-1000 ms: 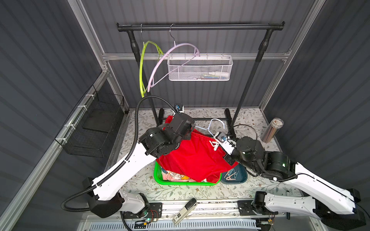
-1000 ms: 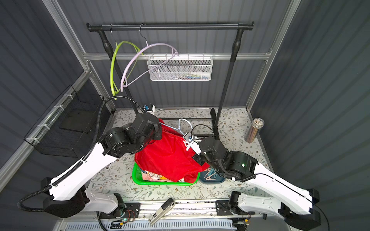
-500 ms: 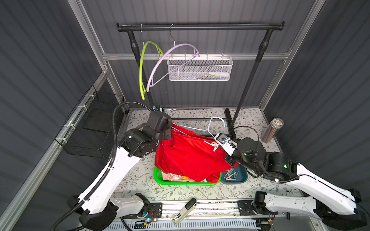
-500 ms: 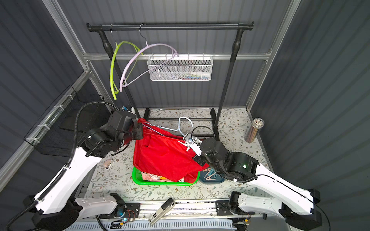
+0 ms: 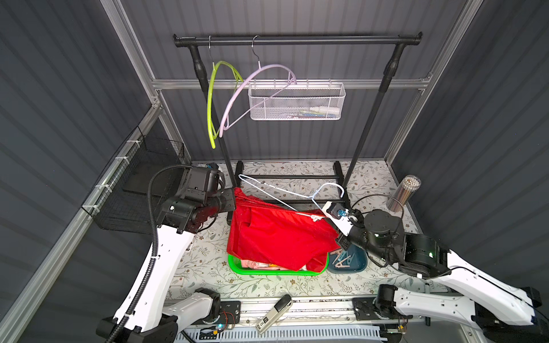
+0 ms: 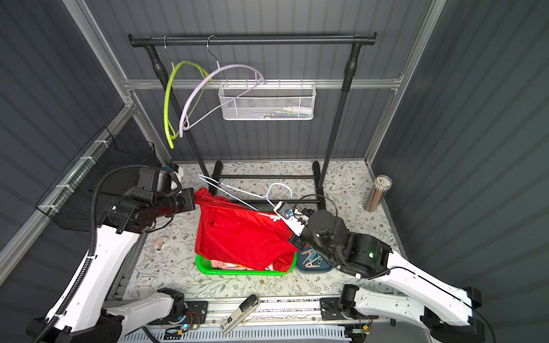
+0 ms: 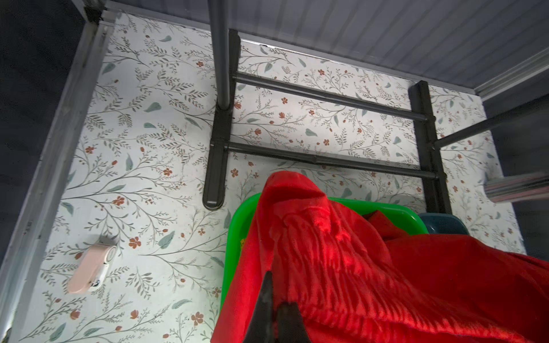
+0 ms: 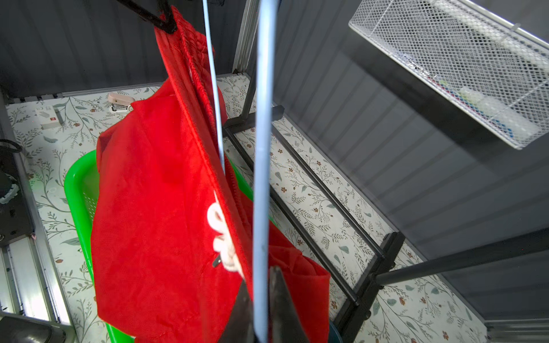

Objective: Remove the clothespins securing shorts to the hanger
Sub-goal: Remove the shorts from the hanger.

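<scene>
Gripping the waistband corner of plain red fabric shorts in closed left fingers; clamping pale blue wire hanger between closed right fingers, above green plastic basket.

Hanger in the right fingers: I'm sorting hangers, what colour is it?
Light blue; the thin wire hanger shows best in the right wrist view.
</scene>
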`<move>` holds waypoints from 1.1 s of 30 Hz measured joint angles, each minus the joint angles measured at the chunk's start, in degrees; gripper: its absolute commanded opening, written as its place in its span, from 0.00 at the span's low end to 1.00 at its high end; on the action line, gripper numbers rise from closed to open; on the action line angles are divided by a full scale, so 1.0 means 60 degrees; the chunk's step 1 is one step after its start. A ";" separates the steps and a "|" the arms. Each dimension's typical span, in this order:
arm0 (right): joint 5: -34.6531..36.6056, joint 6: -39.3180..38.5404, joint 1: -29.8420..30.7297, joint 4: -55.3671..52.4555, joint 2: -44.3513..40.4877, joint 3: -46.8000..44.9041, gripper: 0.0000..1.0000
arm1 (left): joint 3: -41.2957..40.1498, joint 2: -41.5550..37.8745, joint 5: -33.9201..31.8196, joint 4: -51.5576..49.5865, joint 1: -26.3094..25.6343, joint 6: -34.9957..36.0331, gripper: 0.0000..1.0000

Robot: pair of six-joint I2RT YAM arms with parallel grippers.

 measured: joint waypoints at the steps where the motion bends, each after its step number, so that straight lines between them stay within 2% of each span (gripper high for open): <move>1: 0.0000 0.0000 -0.0022 -0.0004 -0.0018 0.0004 0.00 | -0.0018 -0.0033 0.0288 0.0076 0.0044 0.0124 0.00; 7: 0.0219 0.0022 -0.0178 -0.0113 0.0448 0.0178 0.00 | -0.0168 -0.0714 0.2244 0.0656 0.0270 0.1093 0.00; 14: 0.0262 0.0033 -0.0197 -0.0233 0.1574 0.0794 0.00 | -0.0444 -0.1260 0.4233 0.0477 0.0353 0.2098 0.00; 18: 0.0233 0.0029 -0.0222 -0.0441 0.1876 0.1129 0.00 | -0.1169 -0.1545 0.4918 0.0463 0.0353 0.2346 0.00; 23: 0.0182 -0.0036 -0.0240 -0.0758 0.2182 0.1603 0.00 | -0.1217 -0.1789 0.5355 0.0586 0.0259 0.2415 0.00; 27: 0.0171 -0.0073 -0.0248 -0.0965 0.2404 0.1876 0.00 | -0.1672 -0.1942 0.5410 0.1249 -0.0404 0.2313 0.00; 33: 0.0153 -0.0178 -0.0302 -0.1512 0.2594 0.2160 0.00 | -0.1851 -0.1341 0.4113 0.1807 -0.2648 0.2044 0.00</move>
